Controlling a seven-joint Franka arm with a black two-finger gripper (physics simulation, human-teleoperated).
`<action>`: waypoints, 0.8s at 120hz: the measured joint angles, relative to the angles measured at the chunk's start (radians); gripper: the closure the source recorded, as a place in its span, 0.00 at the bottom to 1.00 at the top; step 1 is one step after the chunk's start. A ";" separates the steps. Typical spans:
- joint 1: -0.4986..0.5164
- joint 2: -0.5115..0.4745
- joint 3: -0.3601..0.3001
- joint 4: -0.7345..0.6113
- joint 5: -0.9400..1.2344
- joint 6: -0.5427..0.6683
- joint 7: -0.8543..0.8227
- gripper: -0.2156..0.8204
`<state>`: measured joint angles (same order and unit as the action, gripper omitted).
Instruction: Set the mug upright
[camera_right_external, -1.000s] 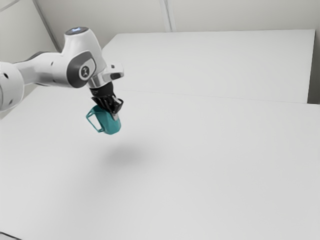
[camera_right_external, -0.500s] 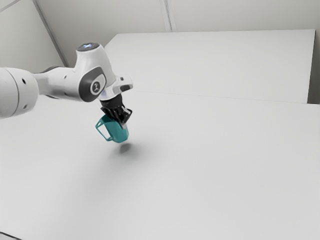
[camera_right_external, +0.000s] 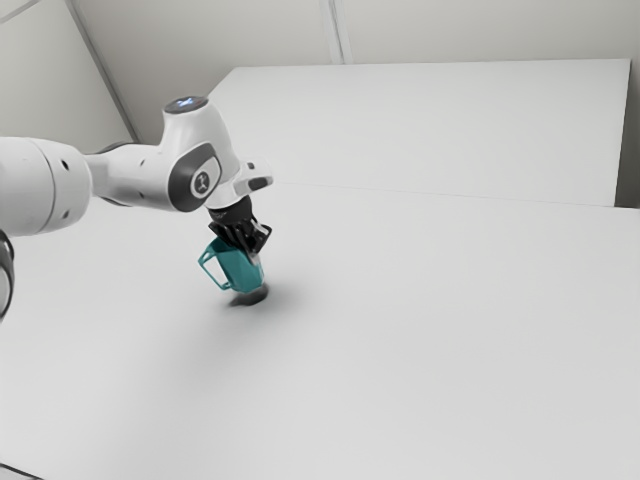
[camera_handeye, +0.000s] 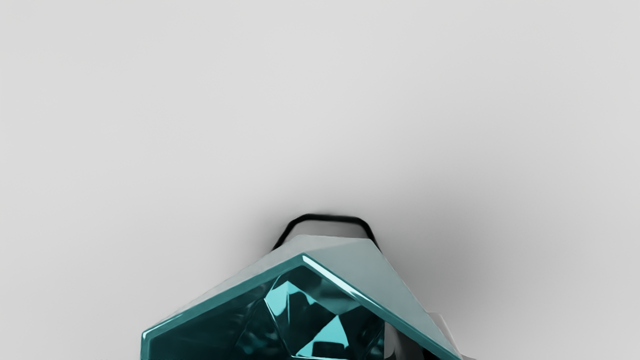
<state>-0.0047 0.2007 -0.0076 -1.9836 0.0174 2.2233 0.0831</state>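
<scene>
Left of frame center, a black gripper (camera_right_external: 248, 254) pinches a tilted teal mug (camera_right_external: 238, 272) by its wall near a white tabletop (camera_right_external: 400, 340).

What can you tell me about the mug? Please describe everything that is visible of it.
The mug is teal, with flat, angular sides and an angular open handle toward the exterior view's left. Its surface looks smooth and glossy, the inside faceted and shiny. It is tilted, its mouth leaning toward the exterior view's left, its base low over the white table; whether the base touches is unclear. The gripper holds it near the rim, one finger inside, one outside.
</scene>
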 joint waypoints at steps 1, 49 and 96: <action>0.000 0.001 0.000 0.000 0.000 0.000 0.000 0.97; -0.003 0.049 0.000 0.020 0.009 0.015 -0.012 0.94; -0.012 0.040 0.000 0.055 0.001 0.019 -0.004 0.34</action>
<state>-0.0166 0.2405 -0.0076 -1.9281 0.0184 2.2420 0.0787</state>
